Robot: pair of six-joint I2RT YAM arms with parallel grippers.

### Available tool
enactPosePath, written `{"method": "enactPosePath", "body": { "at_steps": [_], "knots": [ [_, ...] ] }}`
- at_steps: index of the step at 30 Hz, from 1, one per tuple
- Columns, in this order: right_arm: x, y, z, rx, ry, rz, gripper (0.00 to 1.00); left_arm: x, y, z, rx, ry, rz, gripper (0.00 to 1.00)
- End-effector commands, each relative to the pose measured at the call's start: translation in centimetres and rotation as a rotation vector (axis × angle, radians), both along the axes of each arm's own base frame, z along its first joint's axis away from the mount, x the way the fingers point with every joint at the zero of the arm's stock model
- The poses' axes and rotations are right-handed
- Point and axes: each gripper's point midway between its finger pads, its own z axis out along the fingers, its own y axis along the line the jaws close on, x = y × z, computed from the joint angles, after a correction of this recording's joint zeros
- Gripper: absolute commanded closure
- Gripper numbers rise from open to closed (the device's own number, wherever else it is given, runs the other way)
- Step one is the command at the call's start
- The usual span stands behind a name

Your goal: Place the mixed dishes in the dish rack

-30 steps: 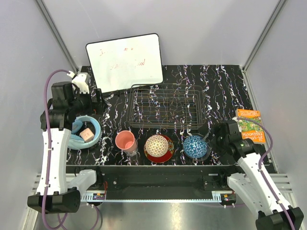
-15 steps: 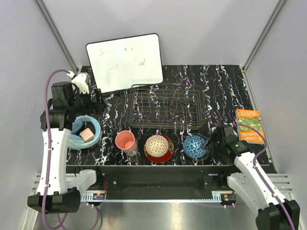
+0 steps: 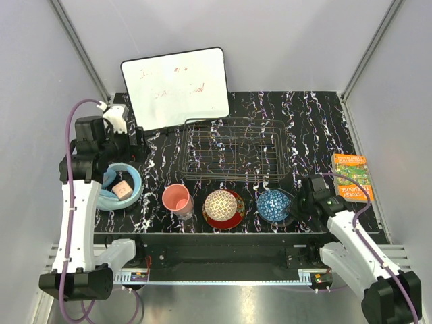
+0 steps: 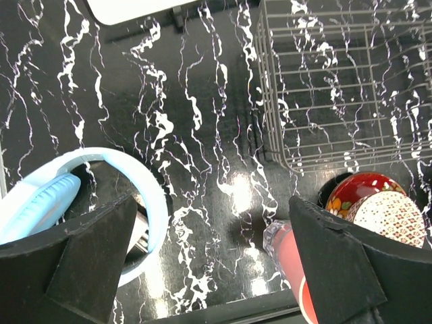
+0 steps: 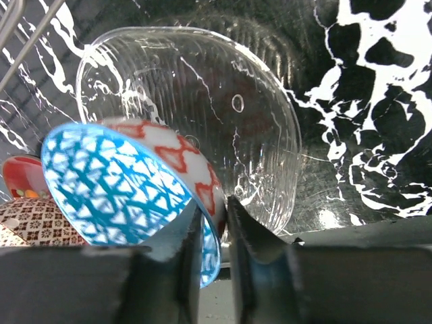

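The blue patterned bowl [image 3: 273, 204] [image 5: 121, 182] leans tilted inside the clear glass bowl [image 5: 223, 101] at the table's front right. My right gripper [image 3: 297, 200] [image 5: 216, 202] is shut on the blue bowl's right rim, one finger inside it and one outside. The pink cup [image 3: 177, 200] [image 4: 290, 253] stands at the front. The cream-gold bowl [image 3: 222, 206] [image 4: 391, 216] sits on the red floral plate [image 3: 234, 218] [image 4: 351, 192]. The dish rack [image 3: 233, 148] [image 4: 337, 81] holds nothing. My left gripper [image 3: 129, 145] [image 4: 210, 209] hangs open above bare table between the light-blue ring and the cup.
A plain light-blue ring [image 3: 133, 181] [image 4: 155, 196] with a pink cube [image 3: 122, 190] sits front left. A whiteboard [image 3: 177, 88] leans behind the rack. An orange book [image 3: 352, 177] lies at the right edge. Grey walls close in both sides.
My right gripper has shut on the blue bowl's rim, and the bowl has tipped up. The left arm has hardly moved.
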Motion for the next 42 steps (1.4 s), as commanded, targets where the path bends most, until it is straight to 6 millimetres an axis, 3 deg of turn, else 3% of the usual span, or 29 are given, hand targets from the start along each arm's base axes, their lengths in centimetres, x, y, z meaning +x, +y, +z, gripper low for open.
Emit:
{"method": "enactPosePath", "body": {
  "at_steps": [1,5,6,10,11,13,15,16,18,19,21,24,25,30,31,34,36,37,42],
  "knots": [
    [0.8,0.7,0.7,0.016,-0.042,0.026,0.80,0.5,0.1,0.2,0.016,-0.045,-0.018,0.01],
    [0.9,0.9,1.2,-0.002,-0.052,0.052,1.00,0.1,-1.3,-1.0,-0.034,-0.021,-0.077,0.01],
    [1.0,0.9,1.6,-0.014,-0.061,0.071,1.00,0.2,-1.5,-1.1,-0.048,-0.025,-0.086,0.01],
    [2.2,1.8,6.4,-0.022,-0.183,0.128,1.00,0.7,-3.2,-1.5,-0.050,-0.023,-0.128,0.01],
    [2.2,1.6,7.0,-0.046,-0.193,0.130,1.00,1.0,-2.8,-1.4,-0.012,-0.032,-0.102,0.01],
    [2.6,2.0,9.6,-0.076,-0.238,0.156,1.00,1.6,-3.5,-0.1,0.010,-0.071,-0.117,0.01],
    [2.6,1.0,11.0,-0.148,-0.253,0.157,1.00,2.1,-3.6,0.9,0.011,-0.098,-0.113,0.01],
    [3.2,1.2,13.1,-0.149,-0.299,0.164,1.00,2.5,-3.7,1.4,0.005,-0.105,-0.111,0.01],
    [3.9,0.2,15.0,-0.231,-0.336,0.174,1.00,2.8,-3.8,1.8,-0.001,-0.110,-0.111,0.01],
    [5.1,0.0,17.3,-0.259,-0.377,0.166,1.00,3.1,-3.9,1.9,-0.001,-0.109,-0.112,0.01],
    [6.6,-2.3,19.0,-0.429,-0.393,0.144,1.00,3.4,-4.0,2.1,-0.001,-0.109,-0.117,0.01],
    [10.7,-4.5,21.7,-0.680,-0.391,0.106,1.00,3.3,-4.6,2.2,0.008,-0.114,-0.133,0.01],
    [12.8,-5.1,22.4,-0.787,-0.368,0.069,1.00,3.3,-4.7,2.3,0.019,-0.119,-0.137,0.01],
    [19.0,-4.5,24.6,-1.013,-0.347,0.047,1.00,3.1,-5.5,2.1,0.110,-0.138,-0.151,0.01],
    [20.5,-4.1,23.4,-1.077,-0.309,0.061,1.00,3.1,-5.4,2.0,0.123,-0.141,-0.149,0.01],
    [22.6,-3.3,22.3,-1.208,-0.252,0.098,1.00,3.1,-4.9,1.6,0.164,-0.147,-0.143,0.01],
    [23.4,-2.4,22.3,-1.262,-0.246,0.104,1.00,2.9,-4.8,0.9,0.180,-0.142,-0.153,0.01],
    [23.7,-2.2,21.2,-1.317,-0.207,0.129,1.00,2.9,-4.8,0.8,0.182,-0.143,-0.153,0.01],
    [24.5,-0.9,19.5,-1.370,-0.171,0.173,1.00,2.6,-5.1,0.5,0.204,-0.158,-0.177,0.01]
  ]
}}
